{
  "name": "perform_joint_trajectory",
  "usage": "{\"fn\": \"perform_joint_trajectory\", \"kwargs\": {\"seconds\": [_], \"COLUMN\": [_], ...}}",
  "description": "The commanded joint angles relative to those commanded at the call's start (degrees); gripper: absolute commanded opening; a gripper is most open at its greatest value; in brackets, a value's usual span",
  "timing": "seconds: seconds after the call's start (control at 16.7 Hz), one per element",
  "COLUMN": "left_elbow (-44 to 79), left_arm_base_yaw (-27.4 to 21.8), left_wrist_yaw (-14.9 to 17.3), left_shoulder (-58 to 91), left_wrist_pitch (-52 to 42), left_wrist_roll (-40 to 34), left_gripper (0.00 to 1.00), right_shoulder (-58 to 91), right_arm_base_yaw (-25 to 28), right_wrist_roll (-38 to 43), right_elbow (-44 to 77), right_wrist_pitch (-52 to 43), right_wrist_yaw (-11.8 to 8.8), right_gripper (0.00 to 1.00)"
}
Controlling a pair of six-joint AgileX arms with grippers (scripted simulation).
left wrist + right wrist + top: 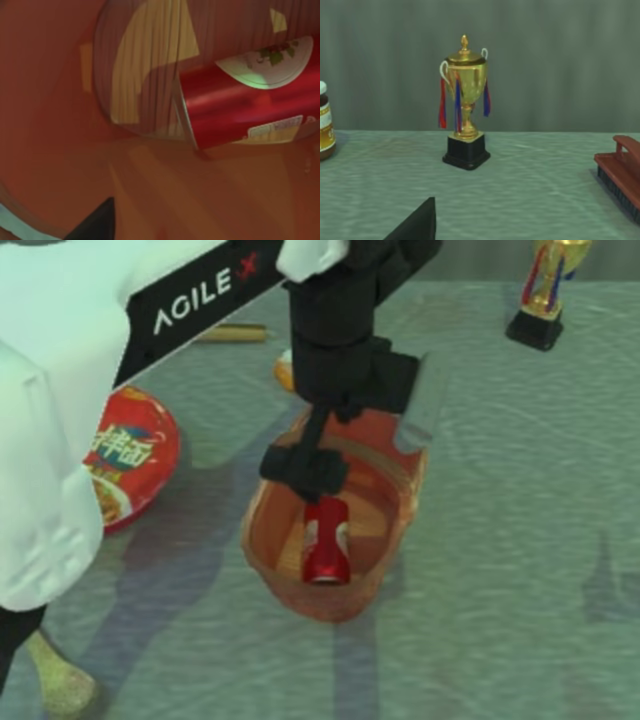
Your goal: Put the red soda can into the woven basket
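The red soda can (326,542) is seen lying on its side on the slatted floor of the woven basket (262,545), its silver end turned toward the near rim. The left gripper (305,472) is positioned over the basket's far half, directly above the can's far end; whether it touches the can cannot be told from the top view. In the left wrist view the can (240,107) is shown resting free on the pale slats with its white round patch uppermost, the basket's orange wall (60,150) filling the foreground, and only one dark fingertip (97,225) is visible, well apart from the can. Whether the left fingers are spread or closed cannot be told.

A red noodle-bowl lid (130,455) lies to the left of the basket, and a gold trophy (545,290) stands at the table's far right. In the right wrist view the trophy (465,107), a brown jar (325,122) and a wooden brush (620,170) are shown on the green table (530,190). The right gripper's state cannot be told.
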Motion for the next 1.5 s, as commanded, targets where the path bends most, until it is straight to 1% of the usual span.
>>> {"fn": "perform_joint_trajectory", "kwargs": {"seconds": [0.18, 0.96, 1.02, 1.5], "left_elbow": [0.00, 0.00, 0.00, 0.00], "left_arm_base_yaw": [0.00, 0.00, 0.00, 0.00], "left_wrist_yaw": [0.00, 0.00, 0.00, 0.00], "left_shoulder": [0.00, 0.00, 0.00, 0.00], "left_wrist_pitch": [0.00, 0.00, 0.00, 0.00], "left_wrist_roll": [0.00, 0.00, 0.00, 0.00], "left_gripper": [1.00, 0.02, 0.00, 0.00], "right_shoulder": [0.00, 0.00, 0.00, 0.00], "right_arm_base_yaw": [0.00, 0.00, 0.00, 0.00], "right_wrist_roll": [0.00, 0.00, 0.00, 0.00], "right_elbow": [0.00, 0.00, 0.00, 0.00], "right_wrist_pitch": [0.00, 0.00, 0.00, 0.00], "right_wrist_yaw": [0.00, 0.00, 0.00, 0.00], "right_gripper": [1.00, 1.00, 1.00, 1.00]}}
